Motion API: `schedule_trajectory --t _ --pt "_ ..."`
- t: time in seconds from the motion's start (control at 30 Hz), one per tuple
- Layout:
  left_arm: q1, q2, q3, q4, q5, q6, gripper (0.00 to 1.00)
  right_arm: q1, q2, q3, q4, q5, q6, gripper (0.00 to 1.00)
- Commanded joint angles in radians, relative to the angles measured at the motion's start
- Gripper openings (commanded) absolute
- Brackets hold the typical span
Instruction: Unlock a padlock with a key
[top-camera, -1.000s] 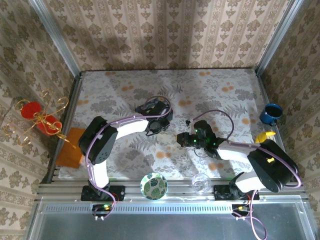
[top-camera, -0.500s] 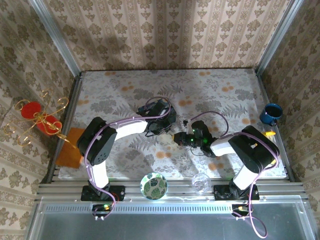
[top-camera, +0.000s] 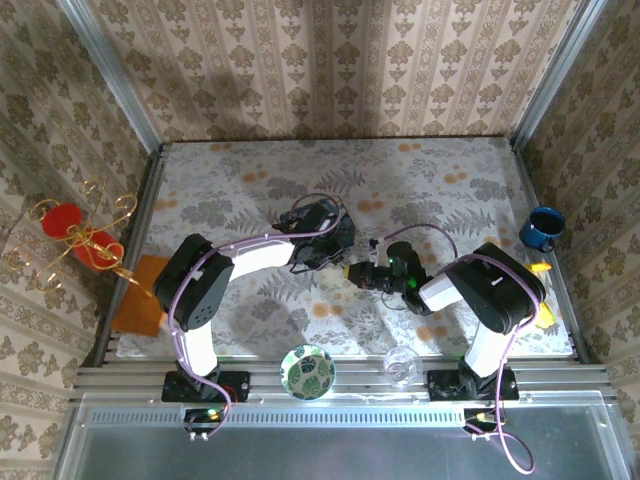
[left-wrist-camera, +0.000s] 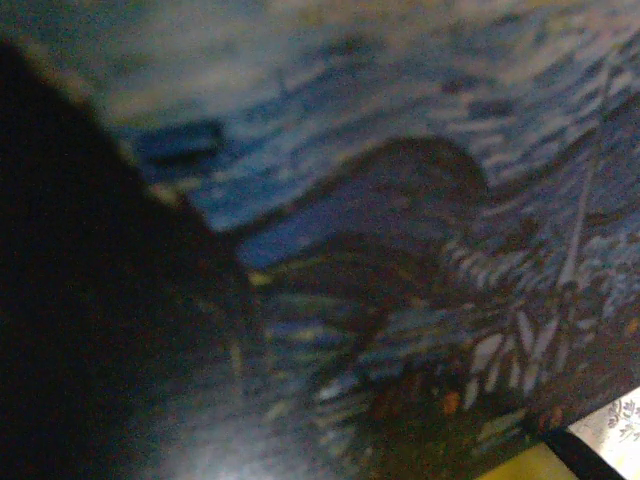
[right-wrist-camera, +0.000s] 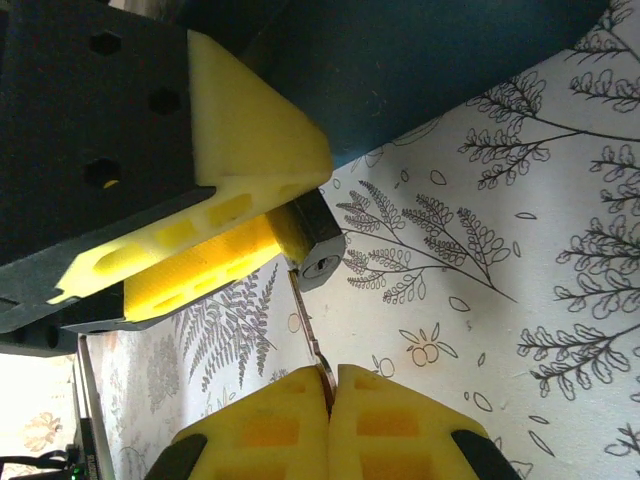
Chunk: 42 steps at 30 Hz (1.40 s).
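Note:
In the right wrist view, the small dark padlock (right-wrist-camera: 312, 245) sticks out from between the yellow fingers (right-wrist-camera: 250, 140) of my left gripper, its keyhole end facing the camera. My right gripper (right-wrist-camera: 330, 375) is shut on the thin key (right-wrist-camera: 305, 320). The key's tip touches the padlock's edge just left of the keyhole, not inside it. From above, the left gripper (top-camera: 325, 245) and the right gripper (top-camera: 362, 272) meet near the table's middle. A blurred blue painted tin (left-wrist-camera: 400, 200) sits close in the left wrist view, and its dark side (right-wrist-camera: 420, 70) stands behind the padlock.
A blue mug (top-camera: 543, 227) stands at the right edge. A leaf-patterned bowl (top-camera: 307, 371) and a clear glass (top-camera: 401, 366) sit at the near edge between the arm bases. An orange pad (top-camera: 140, 293) lies at the table's left edge, and a gold stand with red cups (top-camera: 75, 235) reaches out past that edge.
My right gripper has moved left with the key, up to the left gripper, and the right arm has folded in. The left arm has hardly moved.

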<state>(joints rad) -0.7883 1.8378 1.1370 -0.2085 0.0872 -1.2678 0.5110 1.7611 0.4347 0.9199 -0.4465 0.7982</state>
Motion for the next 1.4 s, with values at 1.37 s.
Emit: schedule_trajectory --t 1.37 --pt "0.012 -0.02 -0.036 0.064 0.115 -0.03 0.06 -0.055 0.145 -0.089 0.376 -0.041 0.031 0.0"
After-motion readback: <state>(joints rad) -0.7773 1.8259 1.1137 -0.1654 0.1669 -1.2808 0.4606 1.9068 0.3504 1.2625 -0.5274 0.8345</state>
